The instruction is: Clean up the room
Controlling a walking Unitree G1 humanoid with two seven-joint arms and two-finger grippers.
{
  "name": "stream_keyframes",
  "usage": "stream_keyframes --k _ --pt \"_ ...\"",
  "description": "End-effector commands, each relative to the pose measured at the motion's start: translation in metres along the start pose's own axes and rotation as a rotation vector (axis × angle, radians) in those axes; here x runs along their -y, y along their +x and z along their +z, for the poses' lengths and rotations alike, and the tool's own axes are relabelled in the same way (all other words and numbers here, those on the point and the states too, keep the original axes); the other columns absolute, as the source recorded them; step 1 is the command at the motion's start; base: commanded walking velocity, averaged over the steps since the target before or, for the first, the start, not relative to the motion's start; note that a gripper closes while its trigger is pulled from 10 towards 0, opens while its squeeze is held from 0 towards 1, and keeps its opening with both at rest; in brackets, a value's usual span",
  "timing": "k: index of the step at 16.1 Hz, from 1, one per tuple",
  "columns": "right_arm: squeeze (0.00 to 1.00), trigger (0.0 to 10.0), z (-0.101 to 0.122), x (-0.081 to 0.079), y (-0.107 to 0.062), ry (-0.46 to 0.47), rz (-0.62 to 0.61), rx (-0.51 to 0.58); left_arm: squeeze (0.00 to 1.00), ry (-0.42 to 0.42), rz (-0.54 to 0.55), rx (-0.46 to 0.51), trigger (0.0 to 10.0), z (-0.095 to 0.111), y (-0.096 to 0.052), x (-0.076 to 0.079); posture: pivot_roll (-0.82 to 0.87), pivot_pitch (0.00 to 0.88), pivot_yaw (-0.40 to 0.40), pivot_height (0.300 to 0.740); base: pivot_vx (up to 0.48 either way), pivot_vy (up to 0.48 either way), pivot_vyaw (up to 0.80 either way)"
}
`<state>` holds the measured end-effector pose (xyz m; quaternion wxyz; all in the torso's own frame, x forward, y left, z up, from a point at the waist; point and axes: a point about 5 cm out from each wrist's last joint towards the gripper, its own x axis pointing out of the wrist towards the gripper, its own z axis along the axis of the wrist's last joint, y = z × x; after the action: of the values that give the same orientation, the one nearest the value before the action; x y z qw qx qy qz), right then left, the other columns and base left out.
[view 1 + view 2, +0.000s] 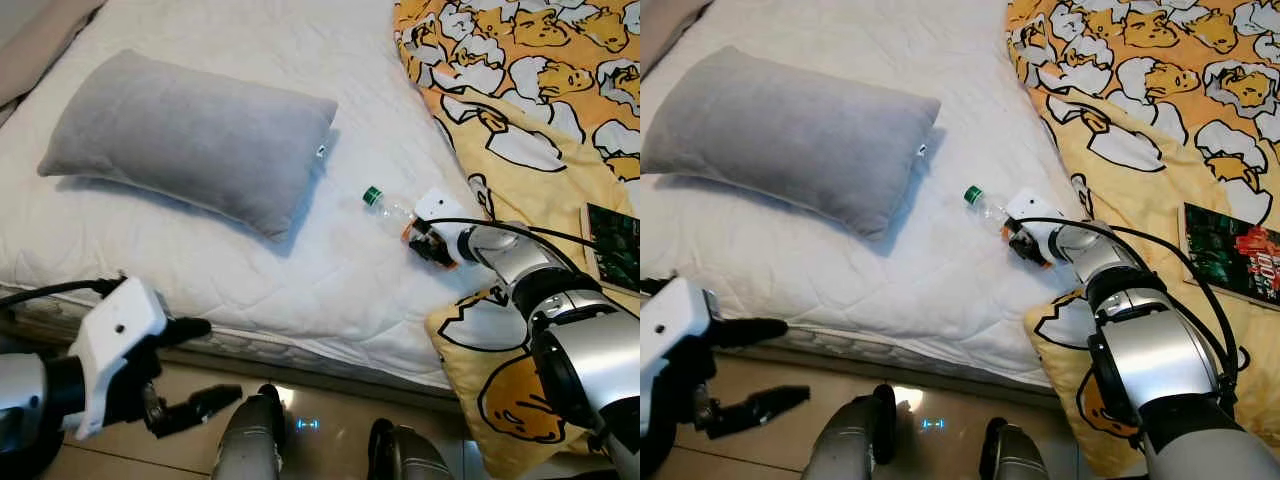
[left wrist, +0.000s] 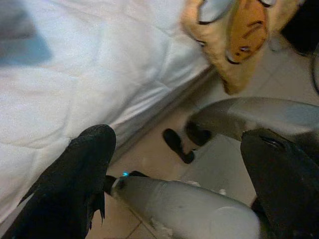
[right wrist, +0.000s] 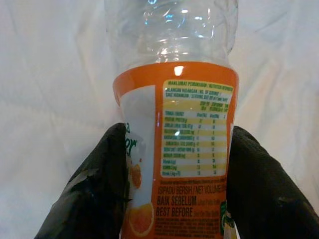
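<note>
My left gripper point(image 1: 190, 365) hangs open over the floor by the bed's point(image 1: 300, 270) near edge. My right gripper point(image 1: 428, 243) clamps the bottle point(image 1: 392, 209) lying near the blanket's point(image 1: 540, 120) edge.

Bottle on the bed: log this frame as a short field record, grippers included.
bottle: clear plastic bottle, green cap, orange label, lying on the white mattress
right gripper: right gripper with a finger on each side of the bottle's label
left gripper: left gripper open, raised beside the bed edge
nearby: grey pillow; yellow cartoon blanket
</note>
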<state>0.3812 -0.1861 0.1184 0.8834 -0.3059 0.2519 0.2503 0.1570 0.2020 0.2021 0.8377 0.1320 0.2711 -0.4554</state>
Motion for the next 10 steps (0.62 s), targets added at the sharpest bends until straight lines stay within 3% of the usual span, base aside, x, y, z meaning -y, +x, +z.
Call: stream_keyframes --k 1,4,6,8,10 --pt "0.0 0.0 -0.001 0.004 -0.002 0.08 -0.018 0.022 0.0 -0.009 -0.033 -0.014 10.0 -0.005 0.005 0.002 0.31 0.188 -0.027 0.74 0.0 0.0 0.0" --pt "0.0 0.0 0.003 0.009 -0.005 0.278 -0.04 0.154 0.0 -0.035 0.011 0.022 10.0 -0.013 0.025 -0.007 0.24 0.108 -0.037 0.74 0.0 0.0 0.0" --pt "0.0 0.0 0.001 0.006 -0.005 0.341 -0.031 0.215 0.0 -0.056 0.052 0.058 10.0 -0.016 0.038 -0.012 0.21 0.066 -0.034 0.74 0.0 0.0 0.0" --pt "0.0 0.0 -0.002 -0.004 -0.003 0.458 -0.01 0.336 0.0 -0.064 0.131 0.096 10.0 -0.019 0.056 -0.022 0.16 0.006 -0.01 0.74 0.0 0.0 0.0" --pt "0.0 0.0 -0.013 -0.015 -0.004 0.576 -0.019 0.424 0.0 -0.072 0.211 0.122 10.0 -0.018 0.067 -0.033 0.12 0.0 0.016 0.74 0.0 0.0 0.0"
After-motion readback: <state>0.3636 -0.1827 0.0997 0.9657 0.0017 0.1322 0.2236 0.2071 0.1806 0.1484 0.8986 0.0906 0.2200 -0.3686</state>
